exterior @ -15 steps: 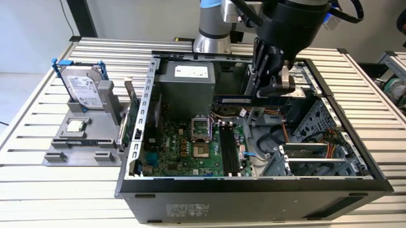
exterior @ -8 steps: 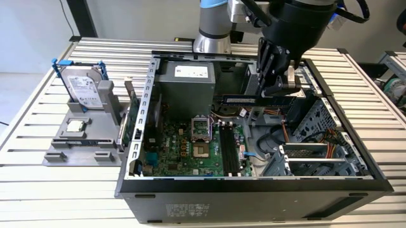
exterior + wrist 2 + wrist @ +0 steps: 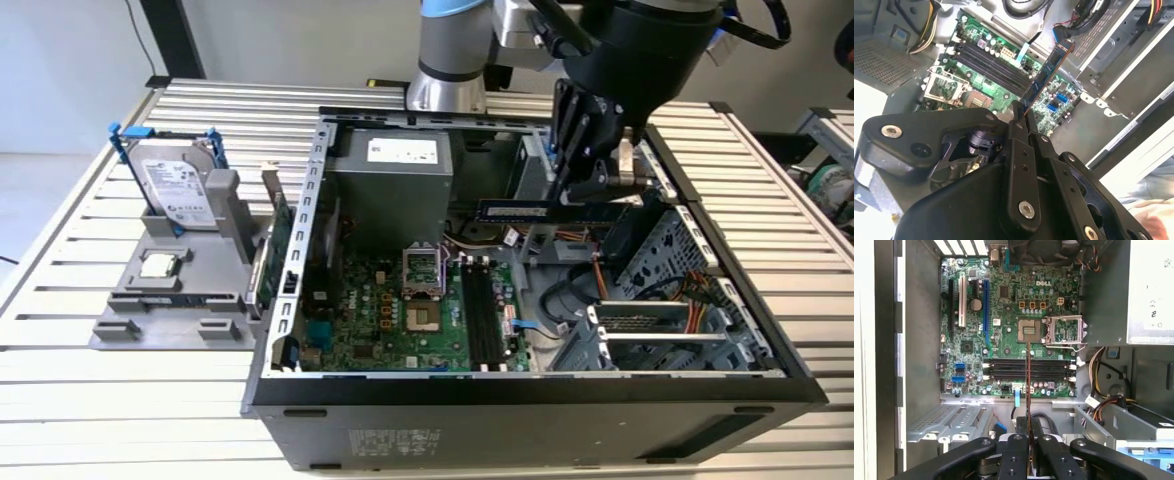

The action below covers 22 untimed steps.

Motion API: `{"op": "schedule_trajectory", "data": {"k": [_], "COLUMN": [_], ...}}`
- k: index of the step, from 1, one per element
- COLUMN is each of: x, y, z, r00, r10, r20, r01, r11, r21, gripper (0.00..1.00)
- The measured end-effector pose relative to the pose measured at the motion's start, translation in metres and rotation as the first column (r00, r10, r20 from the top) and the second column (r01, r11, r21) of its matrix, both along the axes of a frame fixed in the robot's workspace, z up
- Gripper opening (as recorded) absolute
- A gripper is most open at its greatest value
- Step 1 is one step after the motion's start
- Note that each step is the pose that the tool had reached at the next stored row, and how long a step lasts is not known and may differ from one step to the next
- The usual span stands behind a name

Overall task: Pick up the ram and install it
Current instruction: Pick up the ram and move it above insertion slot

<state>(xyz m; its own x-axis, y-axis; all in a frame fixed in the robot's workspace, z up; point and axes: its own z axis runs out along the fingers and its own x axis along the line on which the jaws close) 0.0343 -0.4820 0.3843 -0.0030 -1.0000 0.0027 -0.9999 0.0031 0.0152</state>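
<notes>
The gripper point(image 3: 591, 192) is clenched on the ram point(image 3: 514, 209) near its middle. It holds the stick level in the air above the open case point(image 3: 534, 385), well clear of the board point(image 3: 380, 325) on the case floor. In both wrist views the ram point(image 3: 1046, 75) point(image 3: 1028, 385) juts out from between the fingertips point(image 3: 1019, 125). In the first wrist view it is seen edge-on across the memory slots point(image 3: 1029, 369), and it is not seated in any of them.

The case stands mid-bench point(image 3: 134, 400). It also holds a grey power supply point(image 3: 394, 170) by its far wall and a CPU socket point(image 3: 424, 318) with its lid up. Near the bench edge at the exterior view's left, a grey holder point(image 3: 147, 325) carries a hard drive point(image 3: 174, 185) standing upright and a square processor point(image 3: 160, 265) lying flat.
</notes>
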Motion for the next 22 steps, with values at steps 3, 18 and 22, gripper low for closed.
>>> {"op": "schedule_trajectory", "data": {"k": [3, 18, 22], "x": [0.0028, 0.0134, 0.0115], "y": [0.0002, 0.0004, 0.0048], "z": [0.0, -0.0003, -0.0015], "r00": [1.0, 1.0, 0.9997], "r10": [0.0, 0.005, 0.017], "r20": [0.0, 0.0017, 0.0155], "r01": [0.0, -0.005, -0.016], "r11": [1.0, 1.0, 0.9998], "r21": [-0.0002, -0.0018, -0.0096], "gripper": [0.0, 0.0, 0.0]}}
